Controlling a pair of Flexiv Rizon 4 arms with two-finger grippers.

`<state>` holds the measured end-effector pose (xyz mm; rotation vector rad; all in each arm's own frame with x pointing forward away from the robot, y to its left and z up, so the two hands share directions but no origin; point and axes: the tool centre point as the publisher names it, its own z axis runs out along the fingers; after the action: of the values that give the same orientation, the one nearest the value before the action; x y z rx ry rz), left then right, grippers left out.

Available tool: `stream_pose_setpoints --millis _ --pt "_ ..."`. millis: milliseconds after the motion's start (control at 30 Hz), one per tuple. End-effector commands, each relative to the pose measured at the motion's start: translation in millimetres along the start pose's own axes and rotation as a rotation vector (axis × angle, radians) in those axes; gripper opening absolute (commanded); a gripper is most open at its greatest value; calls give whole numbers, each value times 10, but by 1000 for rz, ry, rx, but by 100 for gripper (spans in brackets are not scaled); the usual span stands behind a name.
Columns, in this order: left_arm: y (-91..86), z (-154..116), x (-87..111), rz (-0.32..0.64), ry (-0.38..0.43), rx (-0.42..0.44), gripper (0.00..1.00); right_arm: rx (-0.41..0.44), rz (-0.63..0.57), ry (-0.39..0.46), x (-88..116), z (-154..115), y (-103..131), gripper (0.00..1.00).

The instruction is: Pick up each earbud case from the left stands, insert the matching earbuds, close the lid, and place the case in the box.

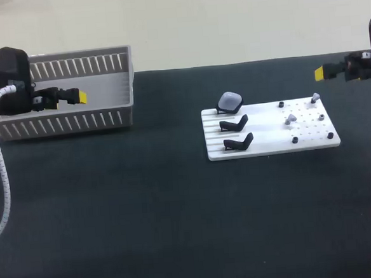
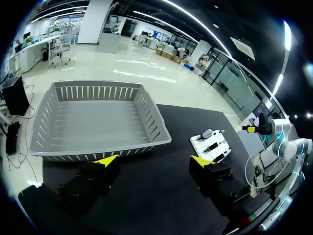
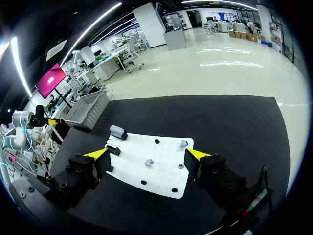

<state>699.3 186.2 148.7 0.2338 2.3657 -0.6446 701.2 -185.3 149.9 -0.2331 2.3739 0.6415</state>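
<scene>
On board (image 1: 268, 143), far left corner: case (image 1: 230, 101) on stand. Left gripper (image 2: 152, 159) spread wide, empty, above box (image 1: 63, 124); right gripper (image 3: 146, 153) also spread, empty. Best: grip case sides squarely, lift straight.

I see a dark, matte black tabletop (image 1: 147, 231) filling most of my head view. A white base plate (image 1: 269, 144) lies flat on its right half, grooved on one side and dotted with small holes on the other.
</scene>
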Motion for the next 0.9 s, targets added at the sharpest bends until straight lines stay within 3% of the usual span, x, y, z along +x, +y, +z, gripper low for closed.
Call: stream_pose_setpoints --millis 33,600,800,900 --pt "-14 -1 -9 -1 5 -7 100 -2 -1 -1 4 -3 -4 100" --pt "-14 -1 -9 -1 5 -7 100 -2 -1 -1 4 -3 -4 100" --pt "-151 -17 -36 89 -47 198 100 -2 -1 -1 4 -3 -4 100" --pt "-217 11 -37 146 -58 256 100 -2 -1 -1 4 -3 -4 100"
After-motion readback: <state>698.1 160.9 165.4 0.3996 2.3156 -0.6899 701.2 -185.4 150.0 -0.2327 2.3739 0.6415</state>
